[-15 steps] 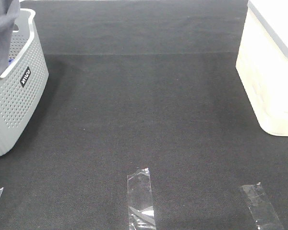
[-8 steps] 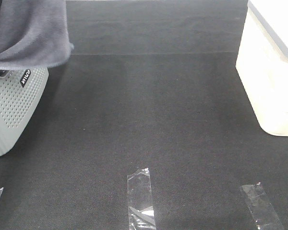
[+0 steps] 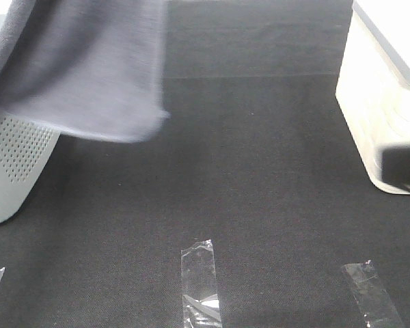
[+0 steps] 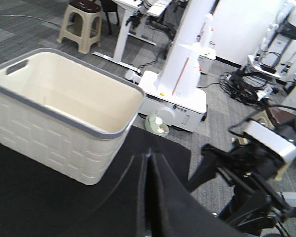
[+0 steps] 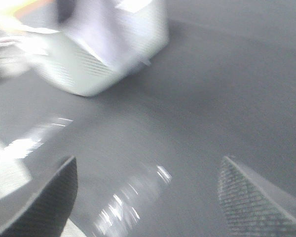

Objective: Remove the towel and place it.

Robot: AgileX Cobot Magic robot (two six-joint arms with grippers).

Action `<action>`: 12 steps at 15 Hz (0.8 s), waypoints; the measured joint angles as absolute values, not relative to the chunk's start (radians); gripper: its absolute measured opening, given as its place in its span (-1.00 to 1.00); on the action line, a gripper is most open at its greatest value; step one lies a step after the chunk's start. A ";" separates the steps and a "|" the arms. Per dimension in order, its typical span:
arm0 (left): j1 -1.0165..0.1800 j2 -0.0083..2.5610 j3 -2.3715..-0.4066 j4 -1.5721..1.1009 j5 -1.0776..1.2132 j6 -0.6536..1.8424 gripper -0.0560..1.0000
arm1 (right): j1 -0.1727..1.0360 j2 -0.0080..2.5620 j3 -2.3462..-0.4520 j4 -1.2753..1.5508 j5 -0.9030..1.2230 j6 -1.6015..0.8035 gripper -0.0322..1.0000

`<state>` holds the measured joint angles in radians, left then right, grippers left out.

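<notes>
A black mat (image 3: 260,171) covers the work surface, with clear tape strips (image 3: 201,280) stuck along its near edge. A cream basket (image 4: 64,143) stands on the mat at the right and a perforated grey basket (image 3: 14,171) at the left. Beyond the mat lies grey carpet (image 4: 19,29). On it stand a beige stool (image 4: 84,19) and a white stand (image 4: 180,84), with loose cables (image 4: 237,81) before a white wall (image 4: 241,24). The light is bright and even.

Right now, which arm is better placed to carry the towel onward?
Left. The left gripper is shut on the towel, hanging over the grey basket. The right gripper is open, empty, apart from it.
</notes>
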<state>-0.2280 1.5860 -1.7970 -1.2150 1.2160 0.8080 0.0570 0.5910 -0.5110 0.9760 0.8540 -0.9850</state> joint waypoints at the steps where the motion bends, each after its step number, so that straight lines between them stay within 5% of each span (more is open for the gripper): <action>1: -0.252 1.585 -1.797 -1.215 1.216 0.798 -0.89 | 0.057 0.669 -0.511 1.061 0.859 -1.115 0.50; 6: -0.301 1.585 -1.797 -1.215 1.220 0.764 -0.89 | 0.057 1.074 -0.511 1.370 0.928 -1.543 0.50; 12: -0.301 1.585 -1.797 -1.241 1.220 0.751 -0.89 | 0.057 1.291 -0.513 1.566 0.977 -1.748 0.50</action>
<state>-0.3010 1.5850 -1.7970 -1.2410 1.2200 0.7510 0.0570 1.2910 -0.5130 1.5660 0.9770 -1.7480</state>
